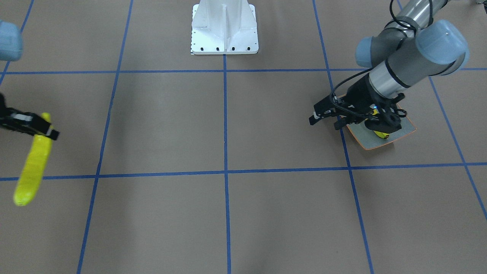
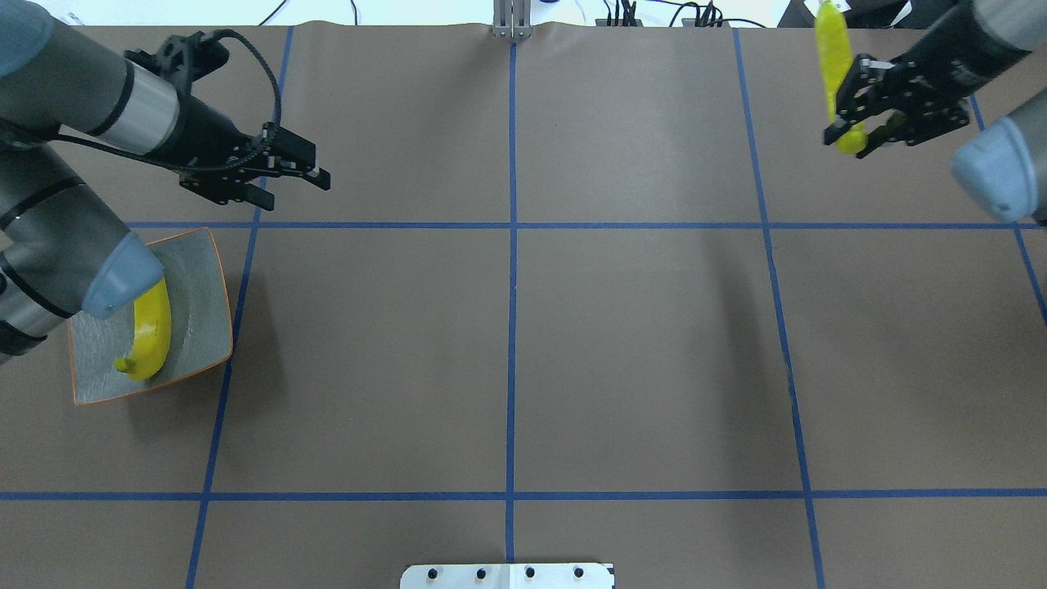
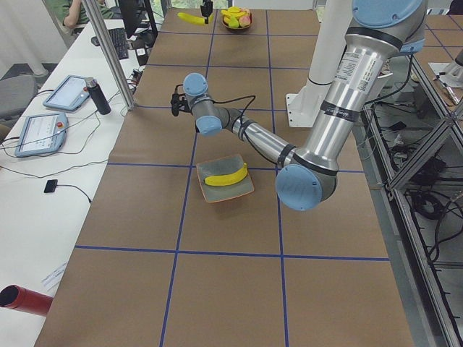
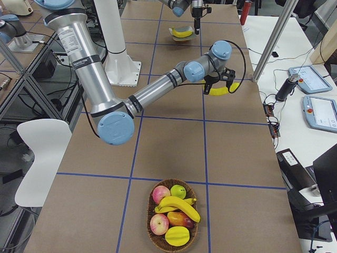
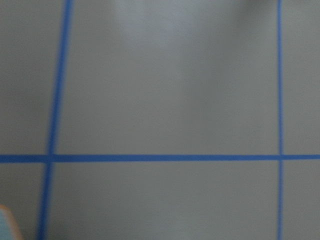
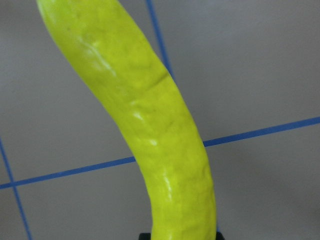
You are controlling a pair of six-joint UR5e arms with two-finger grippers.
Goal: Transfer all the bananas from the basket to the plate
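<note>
Plate (image 2: 206,270) carried one banana (image 2: 152,331); left gripper (image 2: 299,191) gaped empty nearby; right gripper (image 2: 848,141) clamped another banana (image 2: 833,49) aloft.

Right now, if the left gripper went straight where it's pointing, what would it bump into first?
Most likely just the brown table paper near the blue tape lines. The left gripper tilts downward, and its wrist camera shows bare tabletop ahead. Depth is hard to judge, though.
</note>
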